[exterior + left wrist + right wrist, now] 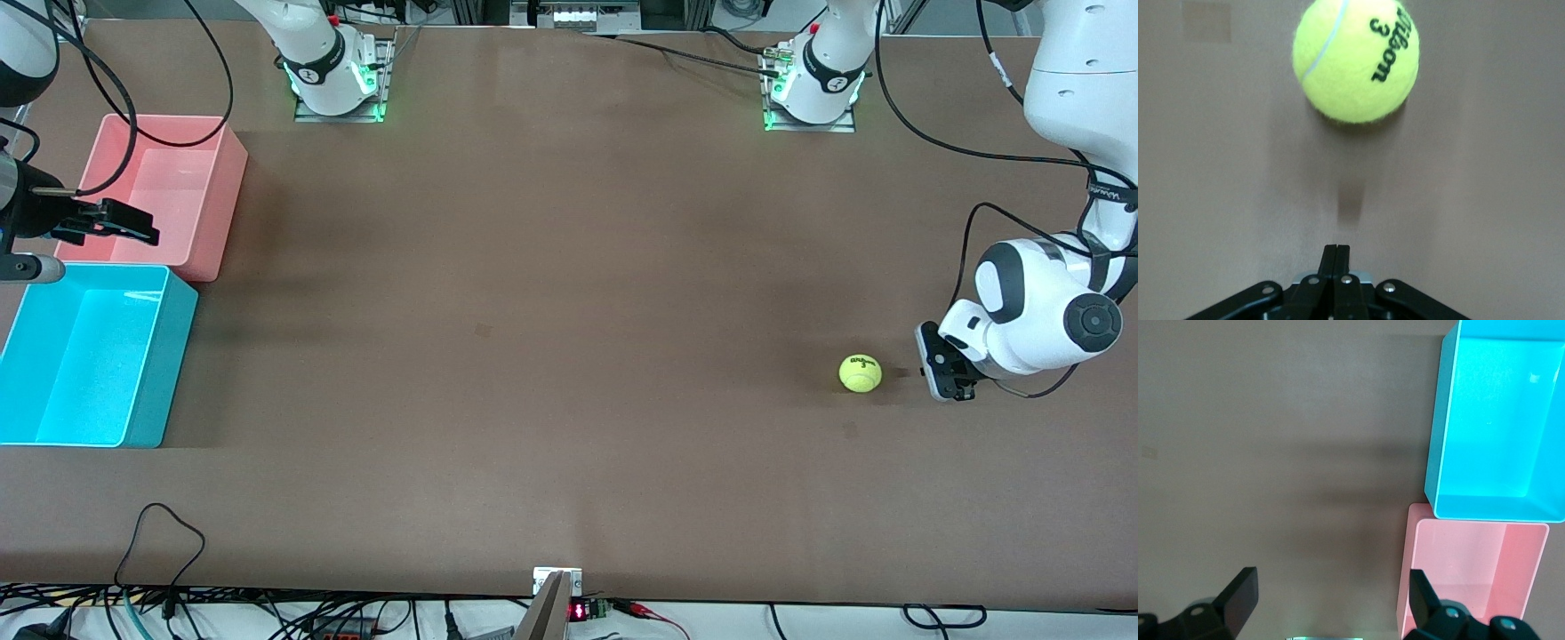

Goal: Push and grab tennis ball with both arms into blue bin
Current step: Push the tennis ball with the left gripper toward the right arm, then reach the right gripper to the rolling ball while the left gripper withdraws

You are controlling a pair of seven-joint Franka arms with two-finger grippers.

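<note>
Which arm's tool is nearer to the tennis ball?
Left. The left tool sits low, right beside the tennis ball, fingers shut, at the left arm's end of the table. The right tool, open, waits over the pink bin at the right arm's end.

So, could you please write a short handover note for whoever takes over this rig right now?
Left gripper: shut, empty, low at the left arm's end of the table, beside the tennis ball with a small gap.
Right gripper: open, empty, waiting over the pink bin.
Tennis ball: on the bare table, untouched.
Blue bin: empty, at the right arm's end, next to the pink bin and nearer the front camera.
Done: nothing in the bin yet.
Left: push the ball across, grab it, drop it into the blue bin.
</note>
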